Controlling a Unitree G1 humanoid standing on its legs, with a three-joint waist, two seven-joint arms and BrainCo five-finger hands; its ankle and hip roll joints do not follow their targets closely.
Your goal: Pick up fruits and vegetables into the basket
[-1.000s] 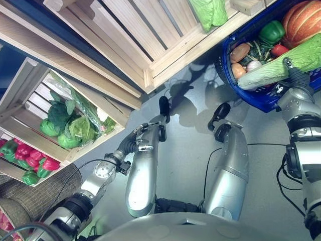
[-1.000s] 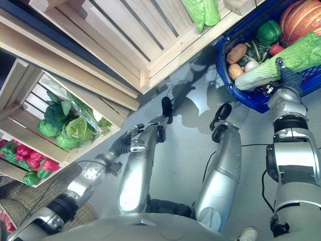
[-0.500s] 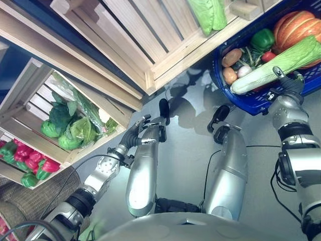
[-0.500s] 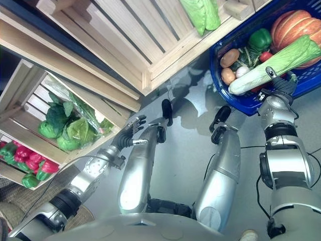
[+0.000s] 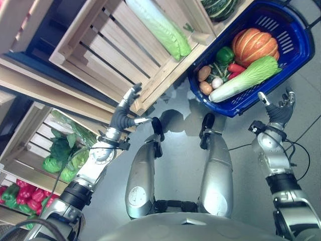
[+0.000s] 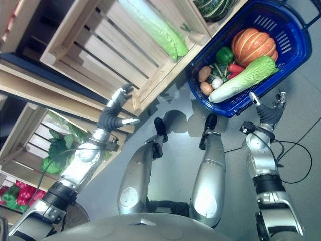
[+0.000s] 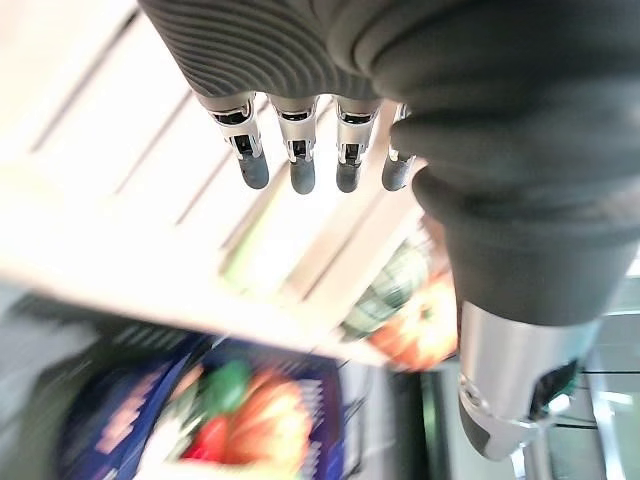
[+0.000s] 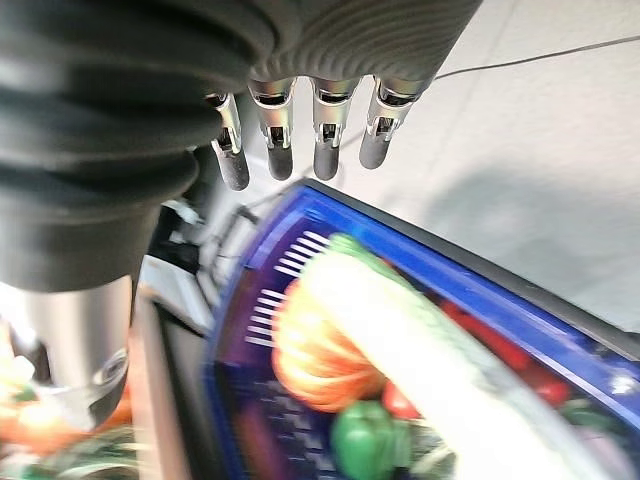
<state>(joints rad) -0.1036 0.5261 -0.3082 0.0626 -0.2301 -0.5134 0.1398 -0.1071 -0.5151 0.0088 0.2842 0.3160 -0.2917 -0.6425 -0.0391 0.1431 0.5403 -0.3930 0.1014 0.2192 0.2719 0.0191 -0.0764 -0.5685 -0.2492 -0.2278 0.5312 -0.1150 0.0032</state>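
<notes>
The blue basket (image 5: pixel 296 65) on the floor holds a pumpkin (image 5: pixel 255 44), napa cabbage (image 5: pixel 246 78) and green pepper (image 5: pixel 225 54). The right hand (image 5: pixel 281 108), fingers spread and empty, hangs just beside its rim. The left hand (image 5: pixel 125 108), open and empty, rises toward the wooden crate (image 5: pixel 100 55) holding a second napa cabbage (image 5: pixel 159 27), seemingly the next pick, which calls for reaching over the crate's wall.

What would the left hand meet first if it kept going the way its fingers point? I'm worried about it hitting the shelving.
Probably the wooden crate holding the long pale-green cabbage: the open left hand points at its corner, though depth is unclear.
</notes>
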